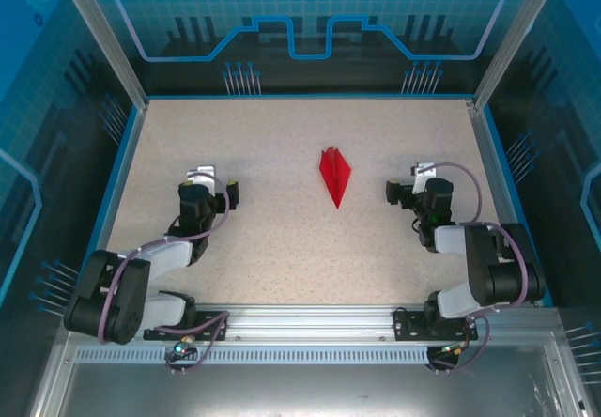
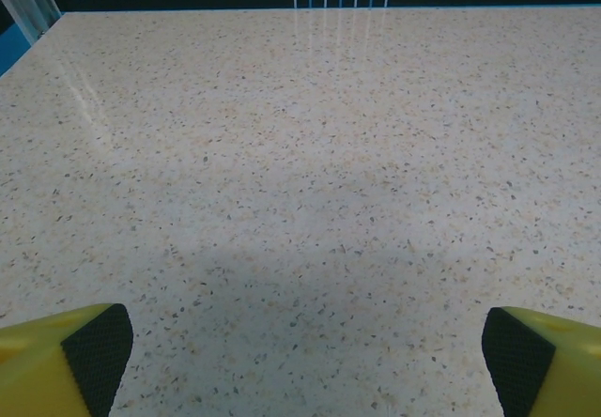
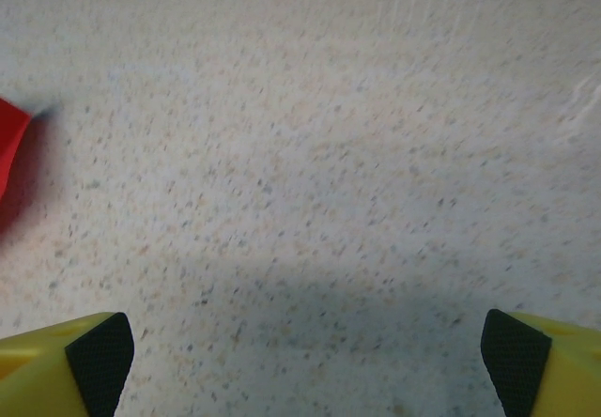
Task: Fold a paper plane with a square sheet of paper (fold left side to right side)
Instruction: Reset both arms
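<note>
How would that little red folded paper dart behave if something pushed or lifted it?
The slim red folded paper dart looks very light, so a push would probably slide it across the smooth speckled table. Its layered folds likely make it stiffer than a flat sheet, though a hard pinch could crush it.

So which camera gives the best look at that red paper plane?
The top external view: the whole paper plane shows, wings and tip, uncovered. The right wrist view catches a red corner at its left edge; the left wrist camera faces tabletop.
</note>
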`<control>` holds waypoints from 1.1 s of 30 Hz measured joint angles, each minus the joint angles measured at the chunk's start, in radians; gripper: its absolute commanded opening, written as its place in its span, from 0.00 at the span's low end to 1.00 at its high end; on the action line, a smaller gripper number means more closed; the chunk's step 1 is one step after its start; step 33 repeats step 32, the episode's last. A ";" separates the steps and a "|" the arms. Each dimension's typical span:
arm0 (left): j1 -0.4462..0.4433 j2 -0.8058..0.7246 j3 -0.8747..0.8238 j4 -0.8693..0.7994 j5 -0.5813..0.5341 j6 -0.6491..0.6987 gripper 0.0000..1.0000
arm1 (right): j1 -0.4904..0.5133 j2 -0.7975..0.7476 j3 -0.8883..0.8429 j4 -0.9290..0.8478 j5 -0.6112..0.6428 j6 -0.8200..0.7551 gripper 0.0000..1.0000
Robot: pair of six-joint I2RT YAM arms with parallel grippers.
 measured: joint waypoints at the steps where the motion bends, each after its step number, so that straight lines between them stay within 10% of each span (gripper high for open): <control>1: 0.009 0.003 -0.003 0.014 0.019 0.005 0.99 | 0.000 0.006 0.005 -0.003 -0.006 -0.006 0.99; 33: 0.153 0.234 0.076 0.123 0.246 -0.008 0.99 | 0.031 0.009 0.048 -0.003 -0.018 -0.064 0.99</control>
